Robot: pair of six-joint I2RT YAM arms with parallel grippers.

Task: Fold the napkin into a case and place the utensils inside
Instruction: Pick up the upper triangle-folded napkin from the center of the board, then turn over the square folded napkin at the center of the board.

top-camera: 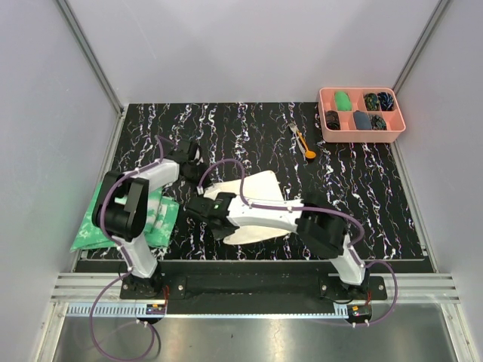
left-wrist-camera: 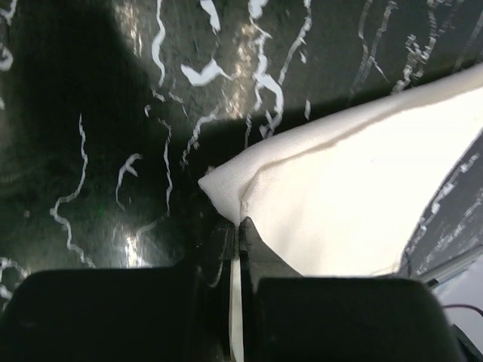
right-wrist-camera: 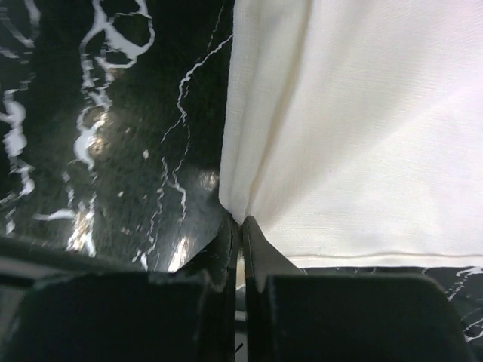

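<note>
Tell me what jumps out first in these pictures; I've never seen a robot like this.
The cream-white napkin glows against the black marbled table at the centre, with both arms bent over it. Up close, the left claw and the right claw are each closed on its edge. At the far right corner sits a pink tray, with the utensils lying on the table just left of it.

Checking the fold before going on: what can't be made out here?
- Top view: near edge of the cream-white cloth napkin, hidden under the right arm.
- Top view: contents of the pink compartment tray, too small.
- Wrist views: how many layers the left pincer and right pincer clamp, hidden inside the grip.
</note>
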